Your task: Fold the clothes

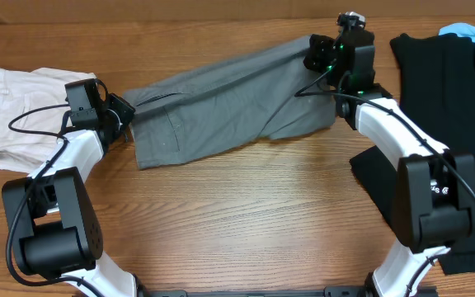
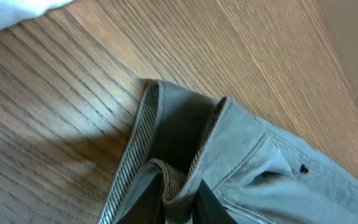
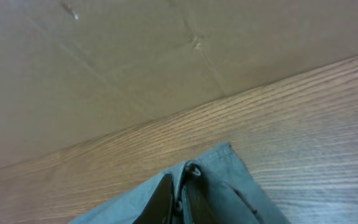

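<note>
The grey shorts [image 1: 221,103] lie stretched across the back of the table, waist to the left, leg hem to the right. My left gripper [image 1: 122,111] is shut on the waistband; in the left wrist view the pale striped lining [image 2: 138,137] folds between the fingers [image 2: 179,205]. My right gripper [image 1: 318,56] is shut on the leg hem corner; in the right wrist view the grey cloth [image 3: 222,168] is pinched between the fingers [image 3: 179,199]. Cream-white shorts [image 1: 15,111] lie at far left. Black garments [image 1: 444,91] lie at right.
A light blue cloth [image 1: 472,31] peeks out at the back right corner above the black garments. A cardboard wall [image 3: 135,62] stands just behind the table's back edge. Bare wood [image 1: 237,223] fills the table's front middle.
</note>
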